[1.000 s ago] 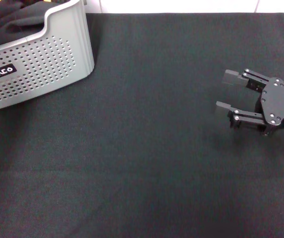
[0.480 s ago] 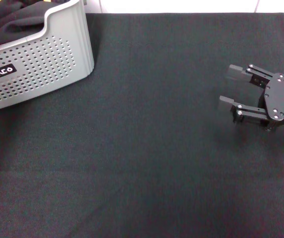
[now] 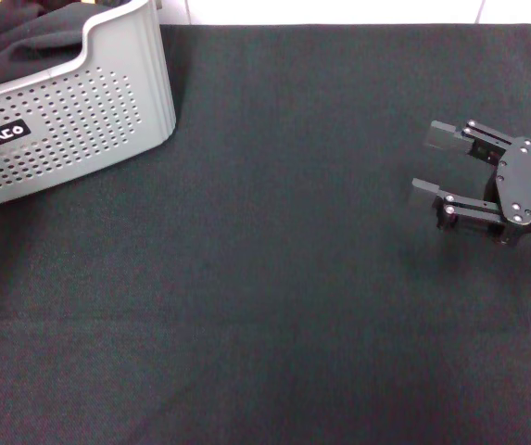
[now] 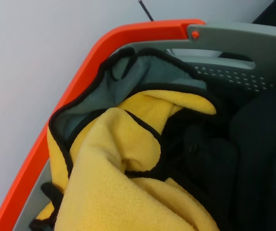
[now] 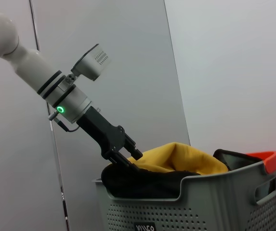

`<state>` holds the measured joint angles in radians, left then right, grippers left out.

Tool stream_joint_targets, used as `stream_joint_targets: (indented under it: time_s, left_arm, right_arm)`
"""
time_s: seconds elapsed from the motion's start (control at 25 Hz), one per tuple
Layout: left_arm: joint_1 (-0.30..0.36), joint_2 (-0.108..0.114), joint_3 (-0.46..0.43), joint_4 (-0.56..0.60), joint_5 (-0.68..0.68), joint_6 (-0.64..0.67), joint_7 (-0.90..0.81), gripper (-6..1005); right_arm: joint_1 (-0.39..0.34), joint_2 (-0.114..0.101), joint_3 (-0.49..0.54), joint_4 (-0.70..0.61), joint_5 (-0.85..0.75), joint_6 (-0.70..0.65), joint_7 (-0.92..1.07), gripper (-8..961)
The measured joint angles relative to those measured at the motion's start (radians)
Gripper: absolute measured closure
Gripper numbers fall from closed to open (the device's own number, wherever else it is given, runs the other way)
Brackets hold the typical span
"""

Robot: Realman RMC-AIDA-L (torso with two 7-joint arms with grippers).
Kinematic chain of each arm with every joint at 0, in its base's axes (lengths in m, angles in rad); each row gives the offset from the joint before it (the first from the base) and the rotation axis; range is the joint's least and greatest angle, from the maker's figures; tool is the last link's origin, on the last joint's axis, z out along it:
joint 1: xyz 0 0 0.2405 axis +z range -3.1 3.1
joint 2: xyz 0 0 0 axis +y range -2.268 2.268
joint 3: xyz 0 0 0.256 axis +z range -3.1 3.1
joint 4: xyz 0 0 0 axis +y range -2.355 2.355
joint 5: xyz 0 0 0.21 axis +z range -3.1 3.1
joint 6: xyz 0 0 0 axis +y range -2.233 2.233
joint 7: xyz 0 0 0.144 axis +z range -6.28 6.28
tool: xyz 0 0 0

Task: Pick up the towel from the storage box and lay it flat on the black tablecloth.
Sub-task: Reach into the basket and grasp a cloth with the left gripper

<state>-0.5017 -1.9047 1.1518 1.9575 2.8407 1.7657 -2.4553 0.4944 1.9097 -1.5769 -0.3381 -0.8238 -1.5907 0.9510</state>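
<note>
Left wrist view: the towel [image 4: 128, 159] lies crumpled, yellow face up, inside the storage box [image 4: 234, 43] beside a dark cloth [image 4: 243, 154]. The left gripper [image 5: 123, 155] reaches into the box; its fingers are apart. The right gripper [image 3: 424, 159] hovers, fingers apart, over the black tablecloth [image 3: 274, 278].

We count one box [image 3: 70, 120], one yellow towel [image 4: 123, 159] in it, one dark cloth [image 4: 253, 159] beside that, one tablecloth [image 3: 274, 306], and two grippers [image 3: 429, 163] [image 5: 127, 158].
</note>
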Motion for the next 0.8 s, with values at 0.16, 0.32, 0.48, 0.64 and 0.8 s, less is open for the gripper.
stream_joint_targets:
  time_s: [0.16,0.32,0.48,0.64,0.8]
  left_arm:
    - [0.010,-0.001,0.000,-0.017,0.000,-0.036,0.001,385]
    - [0.014,-0.001,0.000,-0.055,0.000,-0.070,0.008,405]
    - [0.014,0.002,-0.002,-0.096,0.001,-0.100,0.010,443]
    - [0.014,0.005,-0.008,-0.106,0.001,-0.109,0.010,480]
    - [0.012,0.006,-0.011,-0.119,0.000,-0.109,0.010,518]
  right_arm:
    - [-0.001,0.000,0.000,0.001,0.000,0.000,0.000,115]
    - [-0.005,0.000,0.000,0.001,0.000,0.000,0.000,115]
    - [-0.007,0.000,0.000,0.001,0.001,0.000,0.000,114]
    - [-0.008,0.000,0.000,0.001,0.002,0.000,0.000,114]
    - [-0.009,0.000,0.000,0.001,0.004,0.000,0.000,114]
